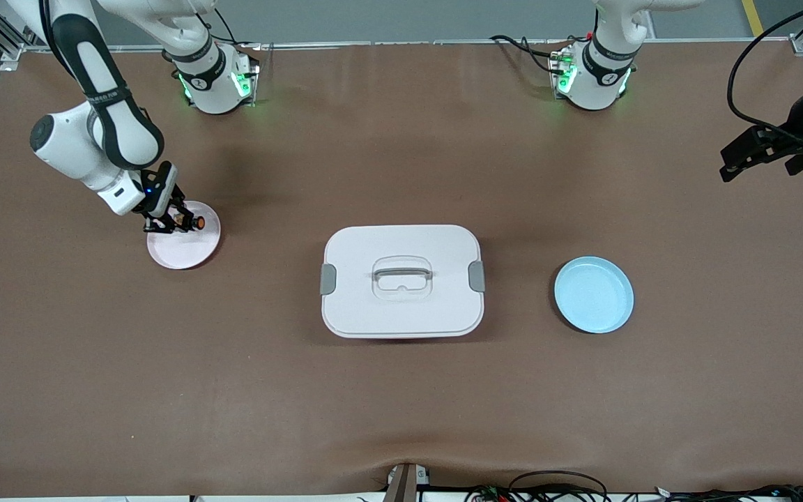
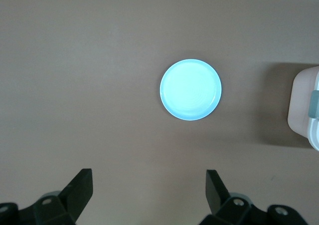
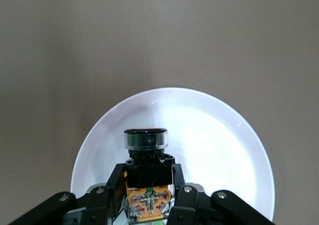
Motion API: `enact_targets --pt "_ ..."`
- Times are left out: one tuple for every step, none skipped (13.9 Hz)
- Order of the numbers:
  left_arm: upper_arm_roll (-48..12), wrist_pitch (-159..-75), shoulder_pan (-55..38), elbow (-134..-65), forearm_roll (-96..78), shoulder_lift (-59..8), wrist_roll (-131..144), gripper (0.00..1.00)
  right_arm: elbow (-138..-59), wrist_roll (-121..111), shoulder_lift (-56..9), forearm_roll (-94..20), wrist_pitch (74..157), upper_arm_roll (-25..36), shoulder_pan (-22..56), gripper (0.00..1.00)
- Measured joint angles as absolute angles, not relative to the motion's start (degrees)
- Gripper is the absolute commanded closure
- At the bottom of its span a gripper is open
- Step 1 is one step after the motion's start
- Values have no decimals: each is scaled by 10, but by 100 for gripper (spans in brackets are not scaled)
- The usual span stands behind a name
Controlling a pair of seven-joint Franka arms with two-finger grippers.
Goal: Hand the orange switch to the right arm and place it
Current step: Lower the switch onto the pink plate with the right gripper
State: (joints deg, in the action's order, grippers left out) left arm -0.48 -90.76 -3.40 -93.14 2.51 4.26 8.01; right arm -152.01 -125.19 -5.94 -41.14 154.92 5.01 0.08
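The right gripper point(image 1: 177, 222) is hovering over the pink plate point(image 1: 185, 249), jaws clamped on the orange switch point(image 3: 145, 179), evidently ready to set it down there. The left gripper point(image 2: 148, 190) is waiting high over the counter's point(image 1: 401, 404) left-arm end, jaws apart, above the blue plate point(image 2: 191, 89). A white lidded box point(image 1: 401, 280) is sitting mid-counter on the brown mat.

White lidded box point(image 1: 401, 280) between pink plate point(image 1: 196, 247) and blue plate point(image 1: 593, 294)
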Motion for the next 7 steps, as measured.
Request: enact_targets --pt "-6 -908 -34 -931 25 43 80 0 -1518 -1253 -65 -412 1553 49 1 100" --pt "-8 -908 -35 -931 25 43 80 0 -1517 -1253 -68 -412 1554 49 2 100" --pt "-8 -908 -35 -931 25 43 80 0 -1517 -1253 -69 -412 1555 48 2 100" --pt "-9 -908 -35 -931 25 43 80 0 -1517 -1253 -71 -413 1556 48 2 100" --pt "-9 -908 -35 -931 25 43 80 0 -1516 -1254 -73 -413 1560 47 3 100" --pt "-9 -908 -35 -931 25 43 80 0 -1514 -1254 -75 -413 1562 47 5 100" --pt "-9 -908 -35 -931 25 43 80 0 -1511 -1254 -77 -413 1564 46 7 100"
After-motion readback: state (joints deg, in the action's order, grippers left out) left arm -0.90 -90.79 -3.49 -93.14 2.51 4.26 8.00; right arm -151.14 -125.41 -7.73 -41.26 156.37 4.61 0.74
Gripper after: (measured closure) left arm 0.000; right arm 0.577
